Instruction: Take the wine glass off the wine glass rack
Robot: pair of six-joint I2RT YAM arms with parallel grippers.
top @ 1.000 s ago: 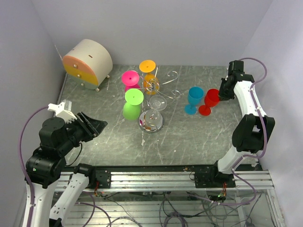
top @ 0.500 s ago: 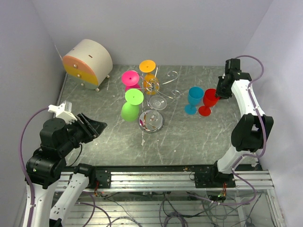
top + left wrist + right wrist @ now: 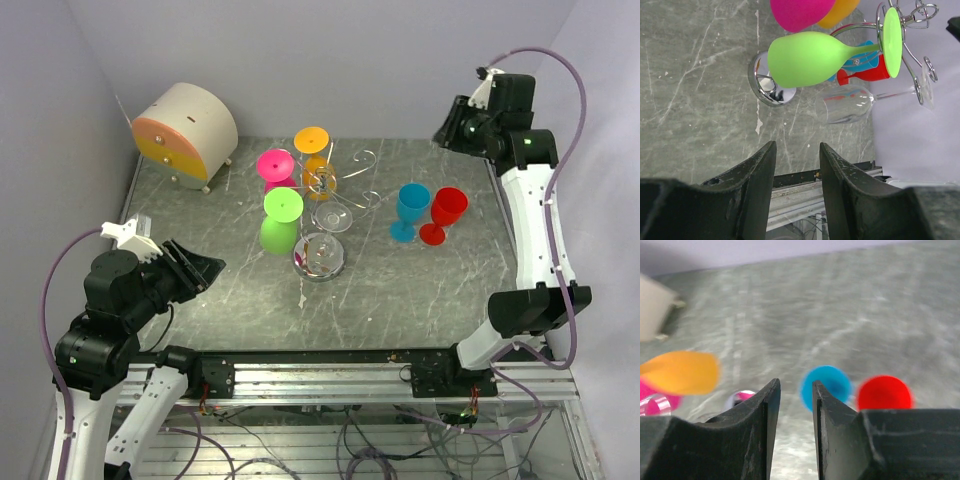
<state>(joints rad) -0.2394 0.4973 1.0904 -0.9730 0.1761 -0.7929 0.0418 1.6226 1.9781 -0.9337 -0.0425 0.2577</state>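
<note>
The wine glass rack [image 3: 318, 257] stands mid-table on its shiny round base [image 3: 765, 82]. Green [image 3: 278, 225], pink [image 3: 275, 165], orange [image 3: 313, 140] and clear [image 3: 332, 218] wine glasses hang from its arms. In the left wrist view the green glass [image 3: 810, 57] and the clear glass [image 3: 845, 103] hang closest. My left gripper [image 3: 205, 268] hovers open and empty left of the rack, its jaws [image 3: 797, 147] apart. My right gripper [image 3: 447, 128] is raised high at the back right, open [image 3: 795, 385] and empty.
A blue glass [image 3: 411, 205] and a red glass [image 3: 447, 210] stand upright on the table right of the rack, seen from above as blue [image 3: 826, 385] and red [image 3: 884, 392]. A round beige drawer box [image 3: 185, 133] sits at the back left.
My right gripper has moved off the red glass and risen up and back. The red glass stays standing beside the blue one. The left arm has not moved.
</note>
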